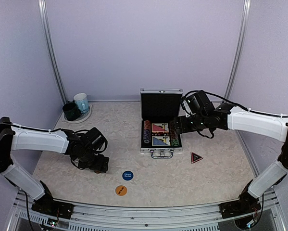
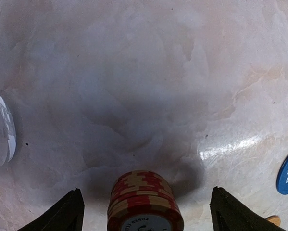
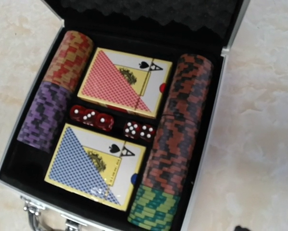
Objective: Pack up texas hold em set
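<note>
Left gripper poised over a loose chip stack, with the case open and nearly full.

The left gripper (image 2: 146, 193) has its fingers spread wide either side of a red-and-cream chip stack (image 2: 144, 204) that stands upright on the tabletop (image 2: 134, 72). It is not touching the stack and looks lined up to grasp it. The right gripper (image 1: 176, 126) hovers at the open case (image 3: 215, 125), its fingers apart too, with nothing between them. Inside lie two card decks (image 3: 122, 82), red dice (image 3: 91, 117) and chip rows (image 3: 180, 130) down both sides. The blue button (image 1: 128, 175), orange button (image 1: 121, 190) and triangular marker (image 1: 196, 157) lie outside on the tabletop, unpacked.
</note>
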Controlling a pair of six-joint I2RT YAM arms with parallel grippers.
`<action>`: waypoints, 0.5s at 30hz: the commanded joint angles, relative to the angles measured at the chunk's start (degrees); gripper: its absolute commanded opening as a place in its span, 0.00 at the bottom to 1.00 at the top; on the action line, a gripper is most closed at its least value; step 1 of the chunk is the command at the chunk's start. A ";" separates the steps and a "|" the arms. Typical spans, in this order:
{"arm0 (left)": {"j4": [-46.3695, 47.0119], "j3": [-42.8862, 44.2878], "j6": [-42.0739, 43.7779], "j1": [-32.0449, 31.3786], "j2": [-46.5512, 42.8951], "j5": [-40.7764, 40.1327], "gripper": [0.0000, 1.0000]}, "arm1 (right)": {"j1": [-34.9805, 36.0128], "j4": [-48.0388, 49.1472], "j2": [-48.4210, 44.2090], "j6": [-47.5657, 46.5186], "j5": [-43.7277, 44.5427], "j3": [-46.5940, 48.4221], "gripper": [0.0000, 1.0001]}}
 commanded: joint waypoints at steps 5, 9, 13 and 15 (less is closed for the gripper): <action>-0.65 -0.82 0.35 1.20 1.74 0.55 0.87 | -0.43 0.82 -0.93 -0.20 -0.34 -0.94 0.80; -0.35 -0.83 0.94 1.25 2.64 1.14 0.84 | -0.47 0.89 -0.73 -0.23 -0.32 -1.00 0.80; -0.21 -0.76 1.25 1.25 3.88 1.61 0.80 | -0.52 0.82 -0.76 -0.32 -0.27 -1.05 0.80; -0.33 -0.74 1.28 1.25 4.16 1.47 0.79 | -0.44 0.87 -0.83 -0.43 -0.15 -0.99 0.80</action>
